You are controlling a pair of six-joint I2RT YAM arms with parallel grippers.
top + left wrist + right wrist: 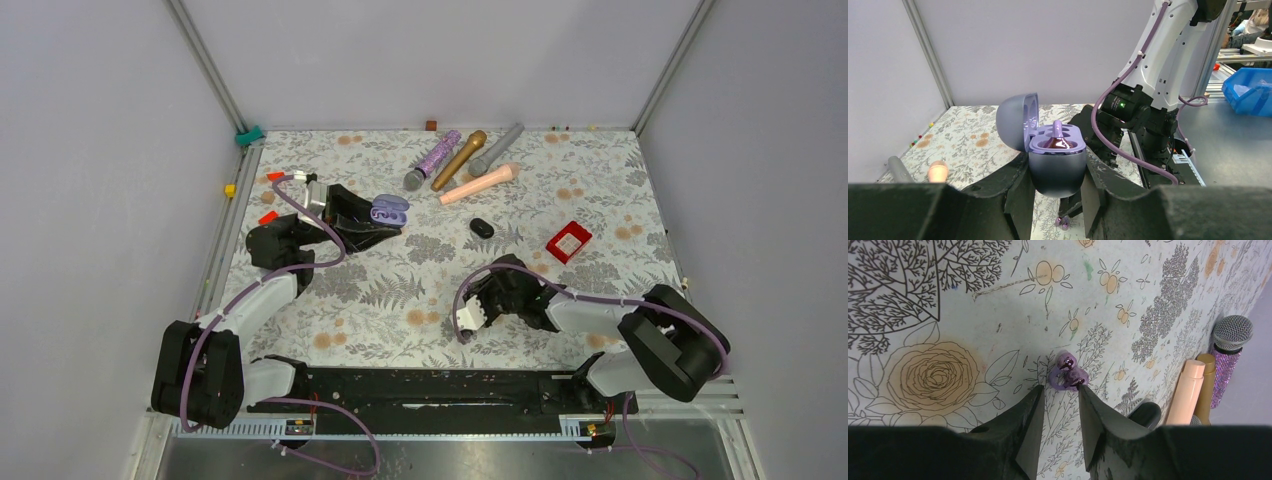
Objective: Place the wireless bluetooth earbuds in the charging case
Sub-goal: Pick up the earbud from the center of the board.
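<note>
The loose purple earbud (1067, 375) lies on the floral worktop (948, 315), directly ahead of the tips of the right end effector (1058, 388). The jaws stand partly open with a clear gap and do not hold anything. The bud's long axis runs roughly across that gap, so it lies crosswise to the fingers. Which end is the ear tip cannot be told.

The second purple earbud (1057, 136) already sits in one well of the charging case (1055, 167), with its narrow end pointing up. The neighbouring well appears vacant.

The left end effector (1057, 169) is closed on the case body and holds it upright above the worktop, mouth upward. The lid (1015, 120) is hinged back.

Estimated progress: one bud of the purple pair is inserted; the other remains to be grasped, carried and seated.

A black case (481, 227) lies closed near the microphones (465, 160). No black buds are visible.
</note>
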